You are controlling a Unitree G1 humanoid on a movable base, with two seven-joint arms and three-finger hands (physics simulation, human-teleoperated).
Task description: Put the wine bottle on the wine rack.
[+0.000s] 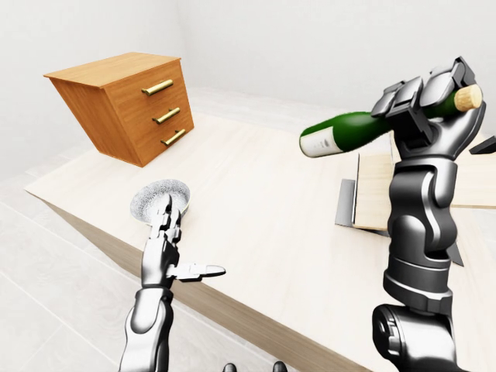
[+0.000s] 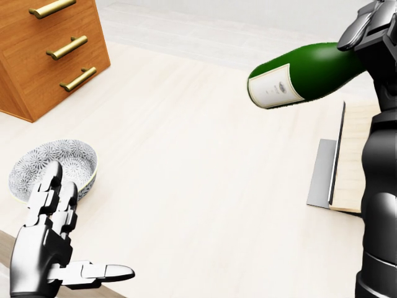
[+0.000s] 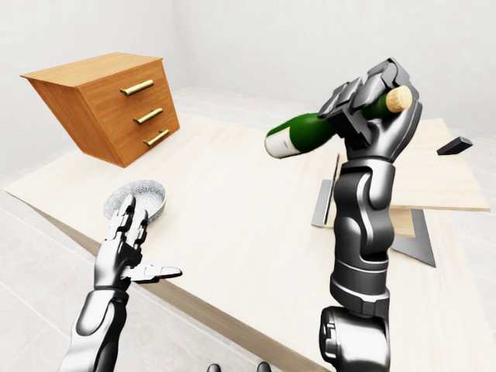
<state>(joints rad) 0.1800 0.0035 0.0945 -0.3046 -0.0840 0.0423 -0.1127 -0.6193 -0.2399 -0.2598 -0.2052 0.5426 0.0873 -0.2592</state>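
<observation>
Broad pale wooden surface point(image 1: 263, 209) under everything, running from the near edge to the far wall. At far left, a wooden drawer chest point(image 1: 124, 105) with three brass handles, standing at an angle on the surface. At right, the wine rack point(image 3: 422, 182): light wooden boards on a grey metal base, resting on the surface behind the raised right arm. Above the surface, well clear of it, the green wine bottle point(image 2: 304, 74) held almost level, white-labelled base pointing left, corked neck to the right, hanging up and to the left of the rack and not touching it. Right robot hand point(image 3: 372, 108) clamped around the bottle's neck just below the cork, fingers wrapped over the glass. Near left, a small patterned bowl point(image 2: 77, 158) sitting upright on the surface close to its near edge. Just beside the bowl, on its near side, the left robot hand point(image 2: 46, 251) empty, fingers stretched upward and thumb pointing right, spread wide with nothing between them.
</observation>
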